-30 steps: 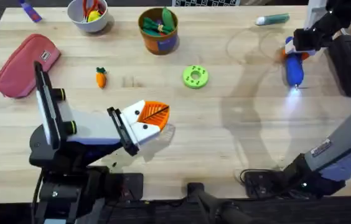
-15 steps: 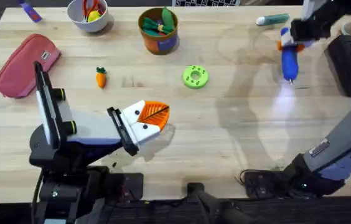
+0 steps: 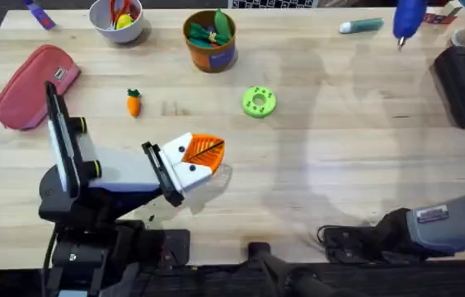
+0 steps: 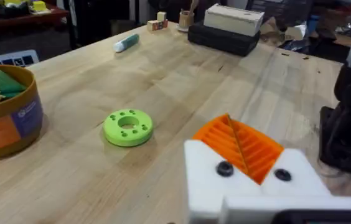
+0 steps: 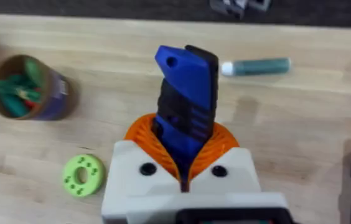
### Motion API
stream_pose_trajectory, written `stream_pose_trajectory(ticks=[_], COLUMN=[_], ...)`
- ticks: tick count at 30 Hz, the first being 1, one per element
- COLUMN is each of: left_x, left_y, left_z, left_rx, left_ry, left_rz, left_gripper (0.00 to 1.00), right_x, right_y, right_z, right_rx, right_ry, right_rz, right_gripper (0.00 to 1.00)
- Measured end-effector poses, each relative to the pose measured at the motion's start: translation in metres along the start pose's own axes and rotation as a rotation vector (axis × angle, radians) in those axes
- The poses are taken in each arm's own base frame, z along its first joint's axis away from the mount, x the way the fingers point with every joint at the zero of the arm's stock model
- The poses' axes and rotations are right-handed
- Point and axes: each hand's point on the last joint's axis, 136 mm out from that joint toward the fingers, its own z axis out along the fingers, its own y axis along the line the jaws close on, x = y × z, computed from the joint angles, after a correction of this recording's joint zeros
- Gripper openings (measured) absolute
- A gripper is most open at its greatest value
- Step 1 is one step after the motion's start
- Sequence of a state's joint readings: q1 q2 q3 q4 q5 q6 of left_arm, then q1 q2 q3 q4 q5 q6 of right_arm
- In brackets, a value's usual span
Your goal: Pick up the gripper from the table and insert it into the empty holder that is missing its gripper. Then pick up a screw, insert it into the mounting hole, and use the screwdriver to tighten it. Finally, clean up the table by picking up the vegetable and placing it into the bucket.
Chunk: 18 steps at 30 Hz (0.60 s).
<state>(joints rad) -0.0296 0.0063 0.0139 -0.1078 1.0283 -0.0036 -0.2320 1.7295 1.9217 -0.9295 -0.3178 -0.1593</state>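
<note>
The right tool (image 5: 185,171) pinches the screwdriver (image 5: 185,99), a blue pen-shaped body with a black ribbed grip, between orange ribbed pads; from overhead it shows by the desk's (image 3: 340,148) far edge, just beside the teal marker (image 3: 361,26). The left tool (image 3: 202,157) rests pressed together, nearer than the green ring (image 3: 258,101). The carrot (image 3: 133,102) lies left of that ring, the bucket (image 3: 210,40) beyond it.

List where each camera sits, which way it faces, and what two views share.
Overhead: above the arm bases, looking down and forward over the table; left arm and raised screwdriver show.
Left wrist: low over the table, its own left gripper at the bottom.
Right wrist: high, looking down past the right gripper holding the screwdriver.
All share the green ring and the bucket.
</note>
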Motion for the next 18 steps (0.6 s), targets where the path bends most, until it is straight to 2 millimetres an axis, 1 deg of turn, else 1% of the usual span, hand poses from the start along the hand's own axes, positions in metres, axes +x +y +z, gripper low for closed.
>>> stream_pose_trajectory(ticks=[4, 9, 13, 14, 16, 18], left_x=[0.0, 0.0, 0.0, 0.0, 0.0, 0.0], left_y=[0.0, 0.0, 0.0, 0.0, 0.0, 0.0], left_z=[0.0, 0.0, 0.0, 0.0, 0.0, 0.0], left_rx=[0.0, 0.0, 0.0, 0.0, 0.0, 0.0], left_ry=[0.0, 0.0, 0.0, 0.0, 0.0, 0.0], left_rz=[0.0, 0.0, 0.0, 0.0, 0.0, 0.0], left_gripper=[0.019, 0.019, 0.019, 0.019, 0.019, 0.019], right_x=[-0.014, -0.022, -0.026, -0.025, -0.025, -0.024], right_y=[0.027, 0.064, 0.1, 0.122, 0.131, 0.136], right_z=[-0.037, -0.07, -0.095, -0.109, -0.114, -0.116], right_rx=[-0.053, -0.107, -0.163, -0.203, -0.222, -0.236], right_ry=[-0.083, -0.15, -0.221, -0.272, -0.317, -0.356], right_rz=[-0.023, -0.069, -0.136, -0.163, -0.171, -0.165], right_gripper=[0.024, 0.024, 0.024, 0.024, 0.024, 0.023])
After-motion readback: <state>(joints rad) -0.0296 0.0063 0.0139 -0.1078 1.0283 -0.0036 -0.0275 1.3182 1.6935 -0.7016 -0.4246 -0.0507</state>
